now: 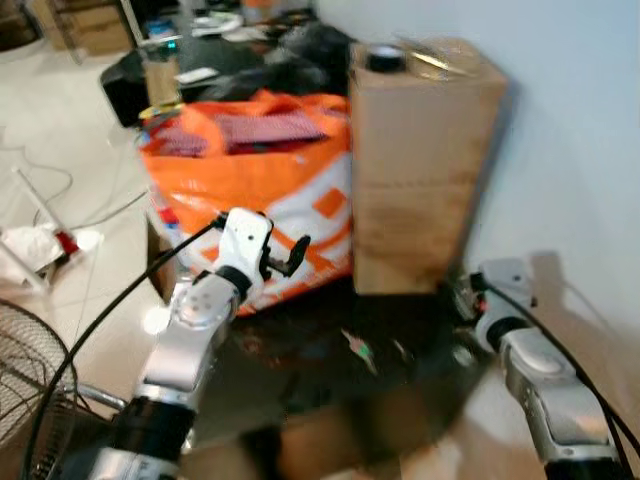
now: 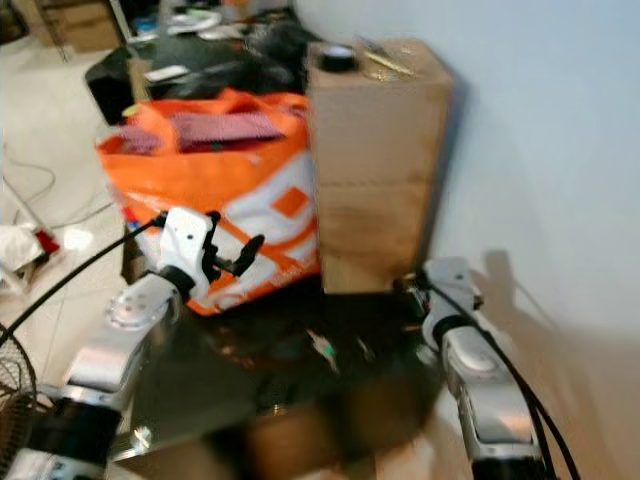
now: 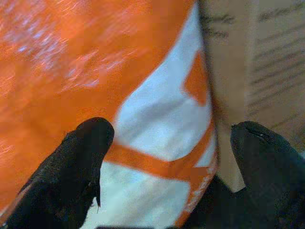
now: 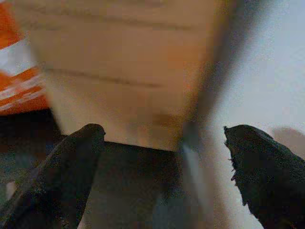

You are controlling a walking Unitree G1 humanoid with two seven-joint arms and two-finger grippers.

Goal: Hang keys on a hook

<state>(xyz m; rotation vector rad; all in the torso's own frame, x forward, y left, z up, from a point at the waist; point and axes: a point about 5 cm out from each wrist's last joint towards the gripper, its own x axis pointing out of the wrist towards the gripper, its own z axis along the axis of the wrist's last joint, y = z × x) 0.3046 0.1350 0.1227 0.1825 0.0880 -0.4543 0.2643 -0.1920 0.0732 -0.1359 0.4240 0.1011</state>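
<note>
Left eye view: small bright scraps, possibly the keys (image 1: 358, 347), lie on the dark glossy tabletop (image 1: 320, 370), too blurred to tell for certain.

Left gripper (image 3: 167, 157): raised above the near-left part of the table, its two black fingers (image 3: 76, 171) spread apart and empty, pointing at the bag.

Right gripper (image 4: 167, 162): raised above the table's right edge beside the pale wall (image 1: 560, 120), fingers (image 4: 267, 171) released and wide, nothing between them, facing the foot of the box.

Orange and white woven shopping bag (image 1: 250, 190): stands at the table's far-left side, open at the top, holding folded red patterned cloth (image 1: 265, 128).

Tall brown cardboard box (image 1: 420, 160): upright, touching the bag's right side, close to the wall; a black roll of tape (image 1: 385, 58) and shiny gold-coloured items (image 1: 440, 52) rest on top.

Behind: dark clutter (image 1: 290, 50).

Left floor: wire fan grille (image 1: 30, 370), white crumpled items (image 1: 40, 245), loose cables (image 1: 60, 185).
</note>
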